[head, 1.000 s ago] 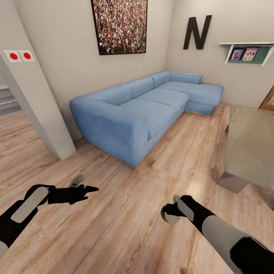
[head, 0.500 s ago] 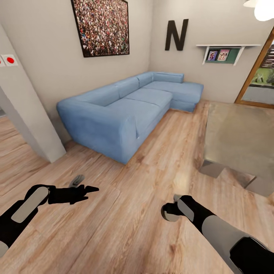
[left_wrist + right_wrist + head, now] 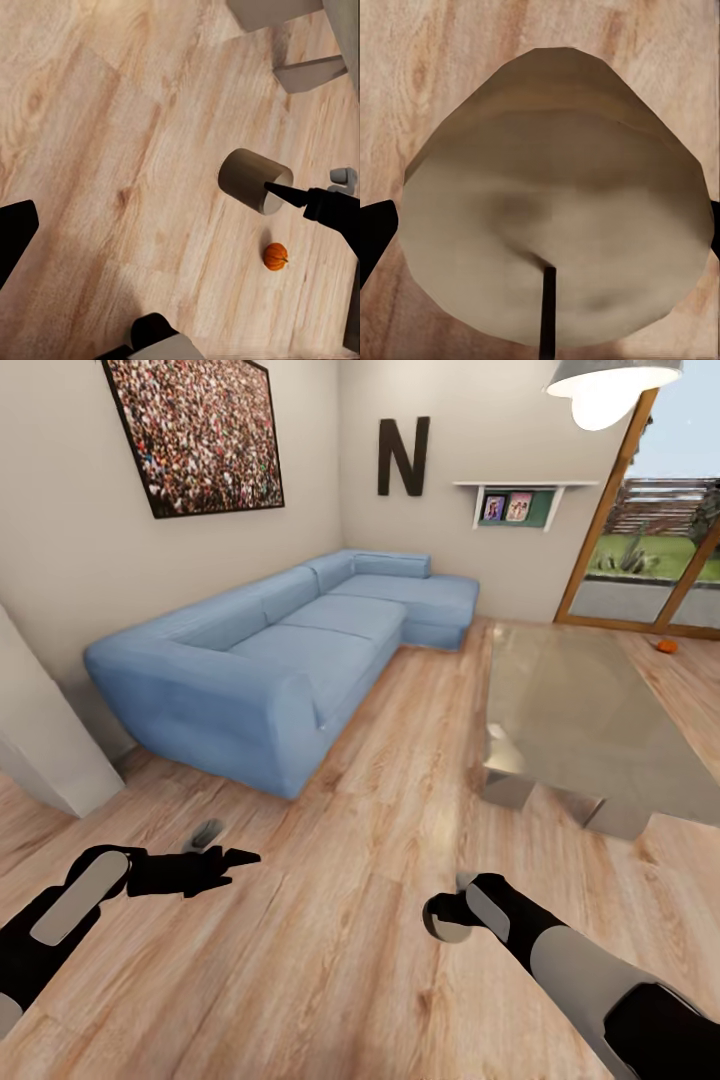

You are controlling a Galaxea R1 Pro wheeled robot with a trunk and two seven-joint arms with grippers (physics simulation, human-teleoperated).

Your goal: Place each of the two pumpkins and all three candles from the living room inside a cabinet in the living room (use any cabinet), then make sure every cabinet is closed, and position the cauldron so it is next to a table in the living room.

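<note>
You are early in the job; your right pincer (image 3: 448,916) is clenched on a candle (image 3: 555,202), its two tips at either side of the wax and the wick facing the wrist camera; that is one candle in hand, not yet stowed. Your left pincer (image 3: 228,856) hangs released over the floor (image 3: 340,980), nothing between its fingers. A pumpkin (image 3: 667,646) lies on the floor beyond the glass surface (image 3: 580,710), near the door (image 3: 640,530); the left wrist view also catches a pumpkin (image 3: 275,256) on the boards past the held candle, and you cannot tell whether it is the same one. Judging from this, everything is left: a cabinet to reach and open, this candle to go in, then two more candles, both pumpkins, the closing, and the cauldron.
</note>
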